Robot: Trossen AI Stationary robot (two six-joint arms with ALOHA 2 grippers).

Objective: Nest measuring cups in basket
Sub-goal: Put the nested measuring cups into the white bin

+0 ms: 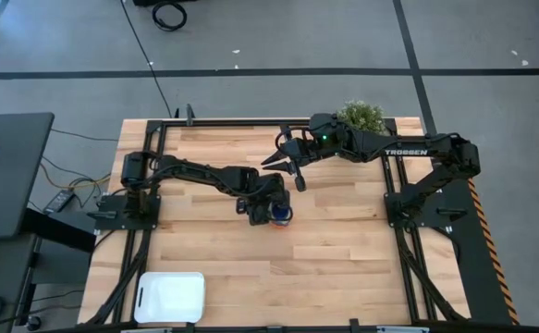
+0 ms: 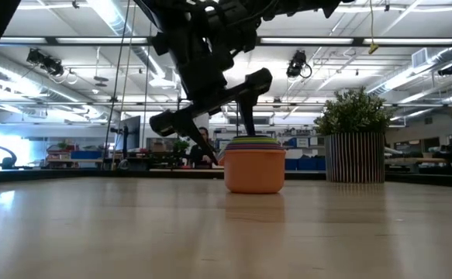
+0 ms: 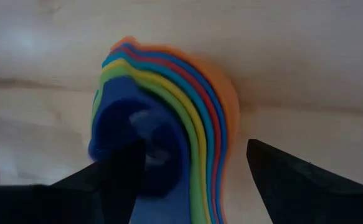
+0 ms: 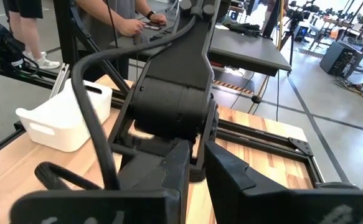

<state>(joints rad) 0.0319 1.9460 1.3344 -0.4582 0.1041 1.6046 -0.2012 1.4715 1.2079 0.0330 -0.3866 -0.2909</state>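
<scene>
Mid-bench, toward the far edge: nested stack of seven small round plastic measuring cups, orange outermost, navy innermost, standing upright on the bare wooden bench.
Left gripper: spread wide, straddling the stack, not yet clamped.
Right gripper: nearly closed, empty, hovering near the far edge.
Shallow white rectangular plastic basket: near left corner, well apart.
Handling: probably light, stiff, slick; squeezing the outer wall risks slipping, so grip across the rims.

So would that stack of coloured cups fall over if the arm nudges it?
Probably not easily: the nested measuring cups sit low and wide on the table. They look like light, stiff plastic, so a nudge would likely slide the stack; inner cups might shift.
</scene>
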